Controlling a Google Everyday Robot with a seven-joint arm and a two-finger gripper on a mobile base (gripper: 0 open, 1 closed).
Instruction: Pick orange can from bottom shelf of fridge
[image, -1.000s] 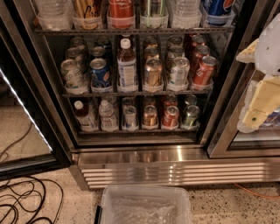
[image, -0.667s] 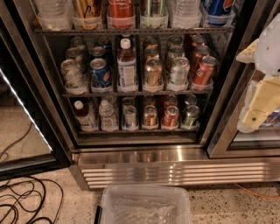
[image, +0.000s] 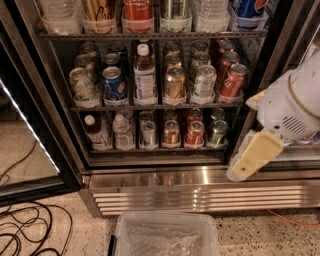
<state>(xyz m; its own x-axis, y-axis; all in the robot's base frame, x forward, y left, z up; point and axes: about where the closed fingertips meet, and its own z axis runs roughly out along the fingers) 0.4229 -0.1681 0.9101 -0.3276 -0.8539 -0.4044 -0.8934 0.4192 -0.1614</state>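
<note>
Tool (image: 246, 166) low right, apparently outside fridge (image: 200, 178), away from orange can (image: 171, 133).

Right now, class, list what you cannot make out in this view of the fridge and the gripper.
All camera view.
Orange can on the bottom shelf: label too small to read; cans behind mostly hidden by it.
Top-rack bottles: cut off by the upper edge.
Gripper, low right of the fridge: arm cut off by the right edge.
Plastic bin: cut off below.
</note>
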